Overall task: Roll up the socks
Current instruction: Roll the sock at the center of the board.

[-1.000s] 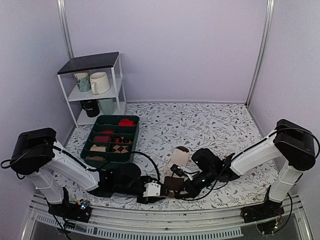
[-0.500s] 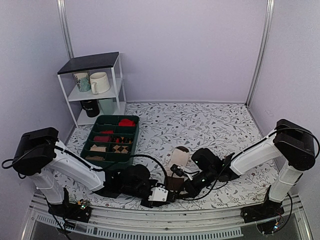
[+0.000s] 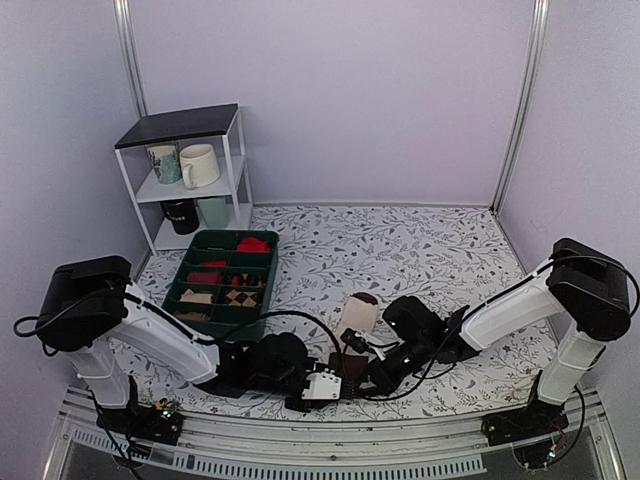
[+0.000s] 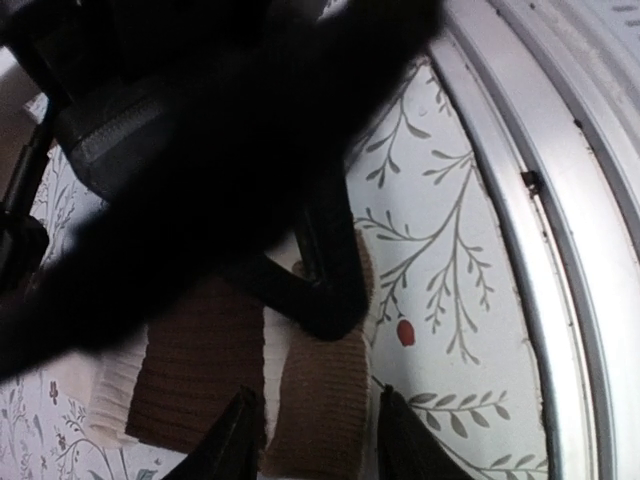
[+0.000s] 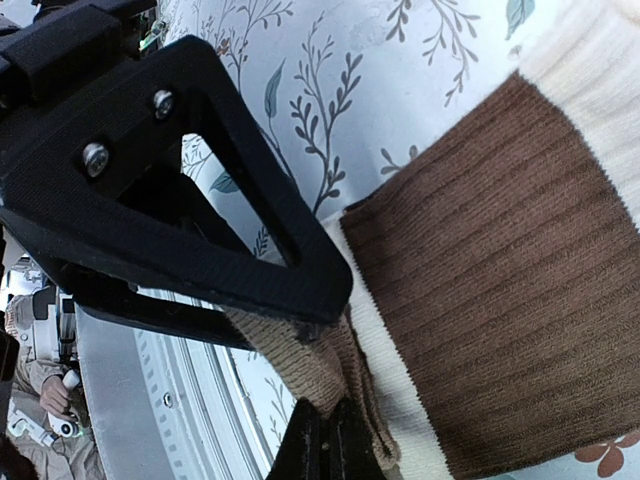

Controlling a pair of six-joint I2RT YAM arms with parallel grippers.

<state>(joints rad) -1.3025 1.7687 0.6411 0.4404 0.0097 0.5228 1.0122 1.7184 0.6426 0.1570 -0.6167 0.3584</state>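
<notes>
The socks (image 3: pixel 358 316) lie lengthwise near the table's front, cream with a dark brown far end. In the right wrist view a wide brown band (image 5: pixel 490 290) meets a tan end (image 5: pixel 300 365). My right gripper (image 5: pixel 325 425) is shut on a pinched fold of that tan end. My left gripper (image 4: pixel 320 440) is open, its two fingertips standing either side of the tan end (image 4: pixel 325 390) with narrow gaps. One black finger of the right gripper (image 4: pixel 330 290) crosses just beyond them. From above, both grippers (image 3: pixel 332 383) (image 3: pixel 358 378) meet at the socks' near end.
A green divided tray (image 3: pixel 222 285) at the left holds red rolled socks (image 3: pixel 253 244) and checked rolled socks (image 3: pixel 240 296). A white shelf (image 3: pixel 185 180) with mugs stands behind it. A metal rail (image 4: pixel 540 250) runs along the table's near edge beside the left gripper.
My left arm has slid right to the socks' near end, and its jaws have narrowed a little. The right arm and the socks have stayed put.
</notes>
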